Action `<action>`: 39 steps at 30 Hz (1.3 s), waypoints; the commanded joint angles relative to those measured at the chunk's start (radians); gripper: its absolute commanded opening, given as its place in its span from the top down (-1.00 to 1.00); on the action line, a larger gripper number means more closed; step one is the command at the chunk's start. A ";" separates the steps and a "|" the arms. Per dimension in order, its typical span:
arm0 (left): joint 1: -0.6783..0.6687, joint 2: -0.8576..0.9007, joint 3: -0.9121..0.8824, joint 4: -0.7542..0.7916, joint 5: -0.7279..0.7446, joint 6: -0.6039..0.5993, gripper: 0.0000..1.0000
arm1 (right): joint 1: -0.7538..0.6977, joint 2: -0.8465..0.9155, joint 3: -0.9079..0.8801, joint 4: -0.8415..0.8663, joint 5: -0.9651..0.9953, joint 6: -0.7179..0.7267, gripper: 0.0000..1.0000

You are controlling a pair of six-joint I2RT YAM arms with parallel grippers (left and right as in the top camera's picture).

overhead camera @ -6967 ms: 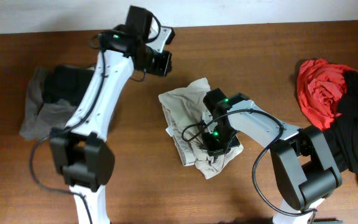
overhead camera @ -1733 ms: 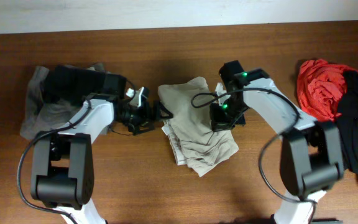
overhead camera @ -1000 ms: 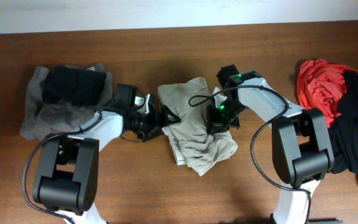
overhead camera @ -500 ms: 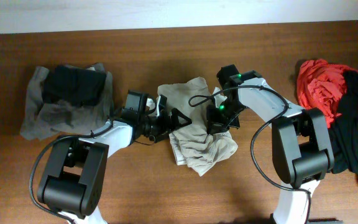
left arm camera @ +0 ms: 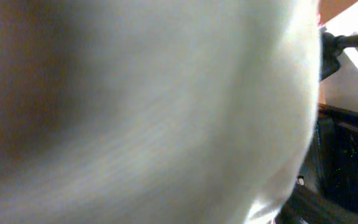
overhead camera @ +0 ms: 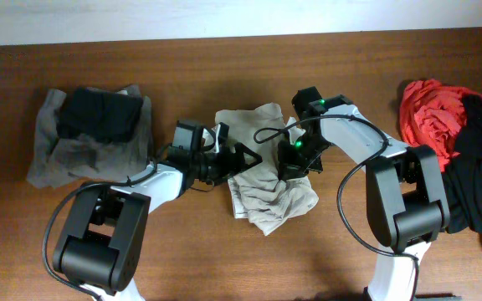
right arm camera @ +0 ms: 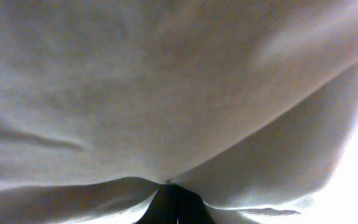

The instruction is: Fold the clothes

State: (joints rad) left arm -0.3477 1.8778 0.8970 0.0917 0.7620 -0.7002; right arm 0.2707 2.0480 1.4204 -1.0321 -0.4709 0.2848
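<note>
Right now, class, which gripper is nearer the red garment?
Right. The right gripper is on the beige shorts, on the side toward the red garment; the left gripper is at their far edge.

Robotics lab or test station, seen from above. Two black-and-white robot arms, the left arm (overhead camera: 99,242) and the right arm (overhead camera: 404,209), stand at the lower edge of a plain dark wooden bench (overhead camera: 350,58). A green status light (overhead camera: 320,104) glows on the right arm. A bare pale wall (overhead camera: 224,17) runs along the top of the frame.
</note>
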 commanded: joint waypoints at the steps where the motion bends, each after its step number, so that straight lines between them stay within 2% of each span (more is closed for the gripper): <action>1: -0.022 0.013 -0.006 0.005 0.025 0.004 -0.54 | 0.004 0.036 -0.009 0.008 0.007 0.001 0.92; 6: -0.024 0.013 -0.006 0.022 0.038 0.004 -0.42 | 0.004 0.036 -0.009 0.008 0.007 0.001 0.92; 9: -0.025 0.013 -0.006 0.056 0.066 0.005 0.04 | 0.004 0.036 -0.009 0.008 0.007 -0.007 0.92; 13: -0.025 0.013 -0.006 0.071 0.070 0.005 0.81 | 0.004 0.036 -0.009 0.004 0.012 -0.020 0.92; 16: -0.025 0.013 -0.006 0.104 0.092 0.018 0.94 | 0.002 0.036 -0.009 0.003 0.020 -0.044 0.92; 20: -0.025 0.012 -0.006 0.158 0.153 0.043 1.00 | -0.014 0.021 -0.006 0.001 0.027 -0.048 0.92; 23: -0.025 0.012 -0.006 0.178 0.180 0.043 0.99 | -0.026 -0.028 0.012 0.000 0.029 -0.106 0.92; 29: -0.012 -0.005 -0.005 0.307 0.310 0.026 0.99 | -0.064 -0.245 0.082 -0.004 0.118 -0.129 0.92; 35: 0.053 -0.113 0.007 0.331 0.327 0.022 0.99 | -0.133 -0.423 0.160 -0.028 0.196 -0.112 0.92; 39: 0.148 -0.219 0.031 0.309 0.377 0.018 0.99 | -0.187 -0.463 0.188 -0.084 0.195 -0.087 0.92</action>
State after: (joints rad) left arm -0.2768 1.7935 0.8833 0.4007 1.0321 -0.6785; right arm 0.1181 1.5925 1.5978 -1.0855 -0.3099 0.1806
